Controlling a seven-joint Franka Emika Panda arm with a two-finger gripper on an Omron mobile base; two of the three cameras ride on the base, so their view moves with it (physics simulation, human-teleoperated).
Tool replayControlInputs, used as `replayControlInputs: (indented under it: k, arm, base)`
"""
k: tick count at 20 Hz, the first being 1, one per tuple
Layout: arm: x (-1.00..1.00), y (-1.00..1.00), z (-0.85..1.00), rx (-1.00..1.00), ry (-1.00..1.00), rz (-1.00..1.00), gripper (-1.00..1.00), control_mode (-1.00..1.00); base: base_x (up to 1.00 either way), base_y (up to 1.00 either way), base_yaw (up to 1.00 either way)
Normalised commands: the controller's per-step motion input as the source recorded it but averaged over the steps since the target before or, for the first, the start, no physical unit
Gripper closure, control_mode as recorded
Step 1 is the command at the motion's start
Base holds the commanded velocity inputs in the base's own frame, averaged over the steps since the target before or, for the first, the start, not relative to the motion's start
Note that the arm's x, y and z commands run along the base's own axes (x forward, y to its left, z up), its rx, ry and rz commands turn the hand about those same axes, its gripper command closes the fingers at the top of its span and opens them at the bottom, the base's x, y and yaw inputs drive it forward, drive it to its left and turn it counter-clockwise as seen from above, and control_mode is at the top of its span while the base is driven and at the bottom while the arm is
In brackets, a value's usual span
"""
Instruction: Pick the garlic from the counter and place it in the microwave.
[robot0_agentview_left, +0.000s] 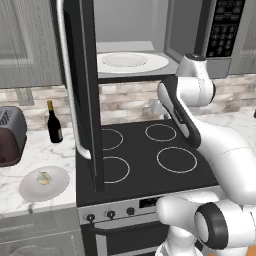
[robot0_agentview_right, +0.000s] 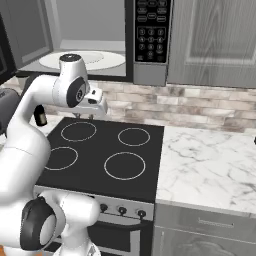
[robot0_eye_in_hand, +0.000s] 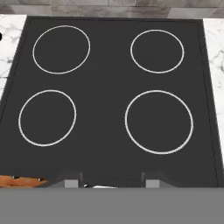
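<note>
**Garlic on plate at lower left, arm over stovetop**

While hovering above the black stovetop (robot0_eye_in_hand: 112, 100), gripper (robot0_eye_in_hand: 112, 180) points down with fingertips apart and nothing between. Rests at lower left of left base view: garlic (robot0_agentview_left: 44, 177), on a white plate (robot0_agentview_left: 30, 189) atop the counter (robot0_agentview_left: 47, 152). Hangs at top centre: microwave (robot0_agentview_left: 200, 30), door (robot0_agentview_left: 82, 90) swung open, white plate inside.

Grey cabinets (robot0_agentview_right: 215, 42), stone-tile backsplash (robot0_agentview_right: 200, 107)
</note>
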Motion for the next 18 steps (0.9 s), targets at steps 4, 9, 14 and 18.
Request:
replayControlInputs:
  k: [4,9,14,18]
  arm:
    - [-0.37,0.0,-0.05,0.0,0.0,0.01,-1.0,-1.0]
    - [-0.98,0.49,-0.45,0.0,-0.21,0.26,-1.0,-1.0]
    - [-0.56,0.63,-0.44,0.01,-0.2,0.64,-1.0,-1.0]
    - [-0.11,0.72,-0.5,0.02,-0.21,0.84,-1.0,-1.0]
  base:
    - [0.0,0.0,0.0]
    - [0.0,0.0,0.0]
    - [0.0,0.0,0.0]
    - [0.0,0.0,0.0]
